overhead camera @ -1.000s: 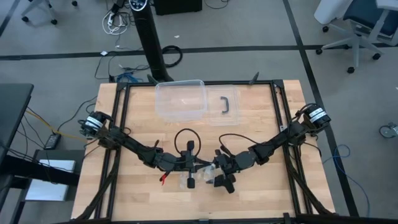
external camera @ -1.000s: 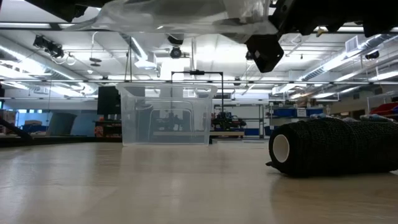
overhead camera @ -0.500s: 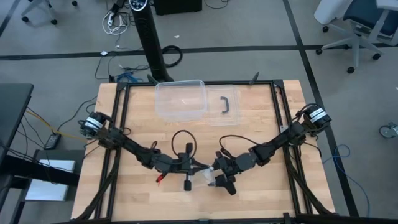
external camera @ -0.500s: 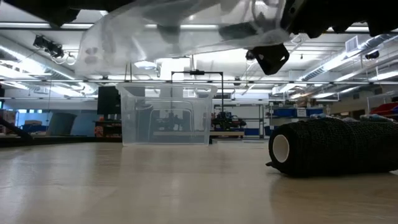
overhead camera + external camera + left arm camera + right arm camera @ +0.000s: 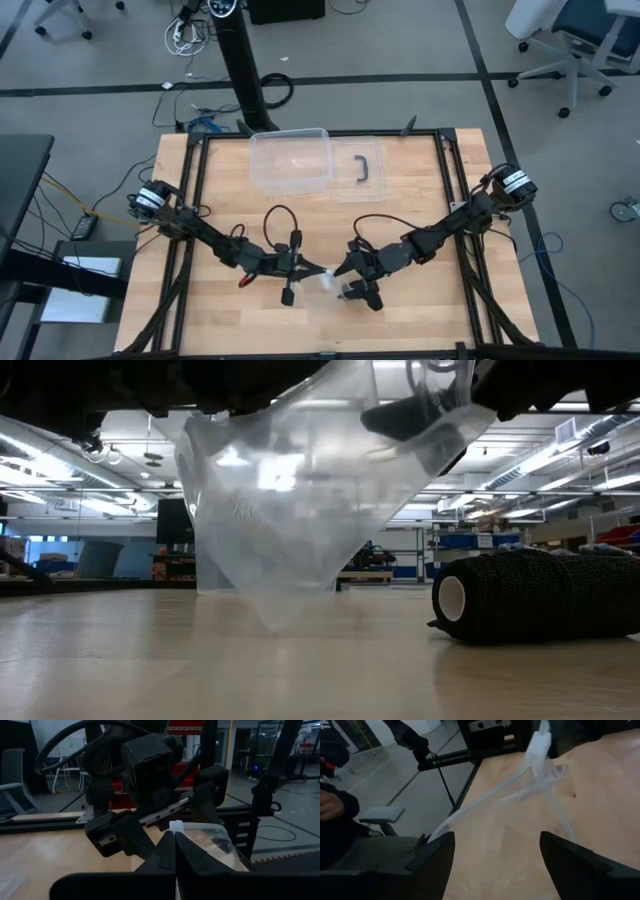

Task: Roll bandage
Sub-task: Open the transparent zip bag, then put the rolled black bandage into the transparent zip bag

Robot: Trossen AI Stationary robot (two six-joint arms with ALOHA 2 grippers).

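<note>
From above, the left claw [image 5: 300, 272] and the right claw [image 5: 345, 281] meet near the front of the worktop [image 5: 420, 200], with a clear plastic bag [image 5: 322, 284] stretched between them. The left claw is shut on one edge of the bag. The right claw stands open just beside the bag's other side. Well beyond both claws sits a clear box [image 5: 291, 160], its lid [image 5: 362, 170] with a black handle beside it. The bandage cannot be made out here.

At worktop level, the bag [image 5: 300, 500] hangs down from the claws, its lowest corner near the wood. The bandage [image 5: 530, 596] lies on the worktop off to one side, below the claws and apart from the bag, as a black roll with a pale hollow core facing the camera.

From the left wrist, the closed fingers [image 5: 172, 852] pinch the bag's white edge strip [image 5: 176, 826], with the right arm just beyond.

From the right wrist, the fingers [image 5: 570, 860] stand wide apart with the bag [image 5: 540, 775] ahead of them.

The bandage looks light, soft and grippy-textured; it will likely squash and unwind if pulled by a loose end. Gripping across the roll's round sides seems safest.
</note>
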